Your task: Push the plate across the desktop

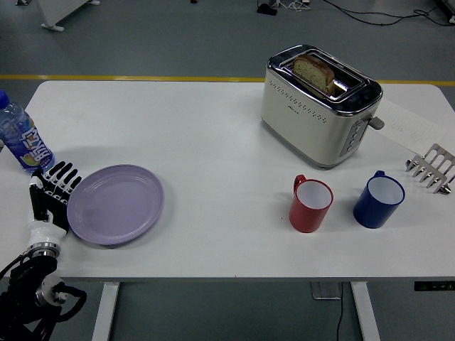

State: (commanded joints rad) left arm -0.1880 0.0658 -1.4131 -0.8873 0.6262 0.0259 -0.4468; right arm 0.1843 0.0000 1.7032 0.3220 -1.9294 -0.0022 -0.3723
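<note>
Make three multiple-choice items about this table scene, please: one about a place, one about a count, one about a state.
1. Where is the left hand?
A. at the left rim of the purple plate
B. beside the toaster
C. on the water bottle

2. How many mugs stand on the white table?
A. one
B. two
C. three

3. What is in the toaster's slot?
A. nothing
B. a fork
C. a slice of bread

Answers:
1. A: its spread fingers lie against the plate's left edge.
2. B: a red mug and a blue mug.
3. C: browned bread sticks out of the top.
</note>
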